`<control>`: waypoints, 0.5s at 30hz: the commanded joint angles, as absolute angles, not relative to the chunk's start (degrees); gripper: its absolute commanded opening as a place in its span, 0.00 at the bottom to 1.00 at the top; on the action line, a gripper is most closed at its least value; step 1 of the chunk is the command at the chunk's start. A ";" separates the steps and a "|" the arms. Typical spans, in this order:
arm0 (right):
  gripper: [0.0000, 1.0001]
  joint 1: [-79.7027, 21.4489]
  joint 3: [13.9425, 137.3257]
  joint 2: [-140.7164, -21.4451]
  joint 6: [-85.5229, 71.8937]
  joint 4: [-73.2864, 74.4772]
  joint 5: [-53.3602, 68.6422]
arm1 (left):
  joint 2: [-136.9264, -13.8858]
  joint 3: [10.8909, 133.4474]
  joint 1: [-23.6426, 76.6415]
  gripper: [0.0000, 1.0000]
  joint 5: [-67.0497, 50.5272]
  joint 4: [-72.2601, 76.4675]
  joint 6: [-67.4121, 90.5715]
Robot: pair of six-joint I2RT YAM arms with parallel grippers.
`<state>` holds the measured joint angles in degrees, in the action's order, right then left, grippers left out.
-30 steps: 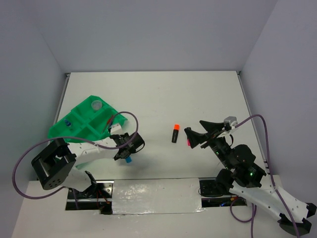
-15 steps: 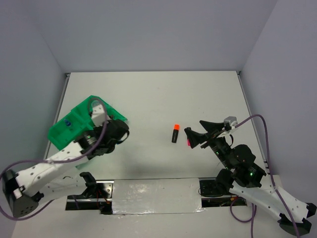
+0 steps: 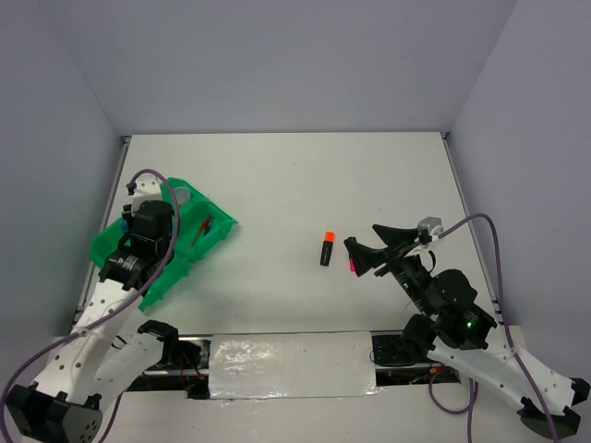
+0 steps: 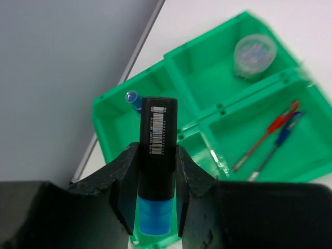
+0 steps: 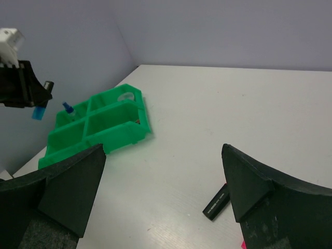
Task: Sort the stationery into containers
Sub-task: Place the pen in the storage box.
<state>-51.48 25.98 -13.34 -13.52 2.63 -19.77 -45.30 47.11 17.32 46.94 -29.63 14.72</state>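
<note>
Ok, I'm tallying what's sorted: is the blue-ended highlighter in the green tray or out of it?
Out: the blue-ended highlighter is clamped in the left gripper's jaws above the green tray, in no compartment.

Overhead view. My left gripper (image 3: 146, 235) hangs over the green tray (image 3: 218, 234), and its wrist hides the fingers and the compartments beneath. The round clear tub (image 3: 182, 196) shows just beyond this gripper, on its right, in a far compartment. The red and blue pens (image 3: 205, 224) lie together to the gripper's right, in the compartment at the tray's right corner. My right gripper (image 3: 374, 245) sits high over the white table (image 3: 295, 175) with its jaws spread wide and nothing between them. The orange-ended highlighter (image 3: 326, 247) lies on the table just to its left, apart from the fingers. A pink end (image 3: 352, 267) shows beside the tip of the nearer finger.
</note>
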 commanded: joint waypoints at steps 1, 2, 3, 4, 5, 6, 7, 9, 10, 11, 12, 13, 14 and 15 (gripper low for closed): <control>1.00 -51.24 27.95 -12.22 -12.74 2.11 -20.30 | -46.75 41.77 14.16 0.29 43.06 -22.00 3.61; 1.00 -51.24 27.95 -12.22 -12.74 2.20 -20.30 | -47.02 41.40 14.24 0.32 43.24 -21.71 3.95; 1.00 -51.24 28.04 -12.13 -12.74 2.28 -20.30 | -47.54 41.66 14.06 0.37 43.16 -21.71 4.04; 1.00 -51.24 28.12 -11.95 -12.74 2.46 -20.22 | -49.11 42.53 13.45 0.39 44.11 -21.88 4.74; 1.00 -51.24 28.21 -11.87 -12.74 2.55 -20.21 | -50.00 42.71 13.10 0.39 46.99 -22.49 4.83; 1.00 -51.33 28.21 -11.78 -12.74 2.72 -20.30 | -51.40 43.06 12.66 0.39 47.37 -22.93 5.01; 1.00 -51.33 28.21 -11.60 -12.66 2.81 -20.22 | -51.76 43.07 12.66 0.39 47.20 -23.46 5.79; 1.00 -51.33 28.21 -10.81 -12.66 2.99 -20.48 | -51.42 42.11 12.66 0.42 45.97 -23.03 6.68; 1.00 -51.24 28.13 -10.11 -12.66 2.90 -20.48 | -51.07 41.32 12.40 0.44 45.27 -21.64 6.07; 1.00 -51.24 28.04 -9.76 -12.66 2.90 -20.48 | -51.06 41.57 12.31 0.46 44.83 -22.58 6.59; 1.00 -51.33 27.95 -9.58 -12.66 2.90 -20.39 | -51.06 41.49 12.30 0.50 45.96 -22.59 6.77; 1.00 -51.24 27.86 -9.41 -12.74 2.81 -20.39 | -51.06 41.40 12.30 0.53 46.23 -22.50 6.77; 1.00 -51.24 27.95 -9.40 -12.74 2.81 -20.39 | -51.24 41.31 12.22 0.57 46.23 -22.33 6.59; 1.00 -51.33 28.04 -9.49 -12.74 3.07 -20.48 | -51.33 41.22 12.22 0.59 46.49 -22.32 6.59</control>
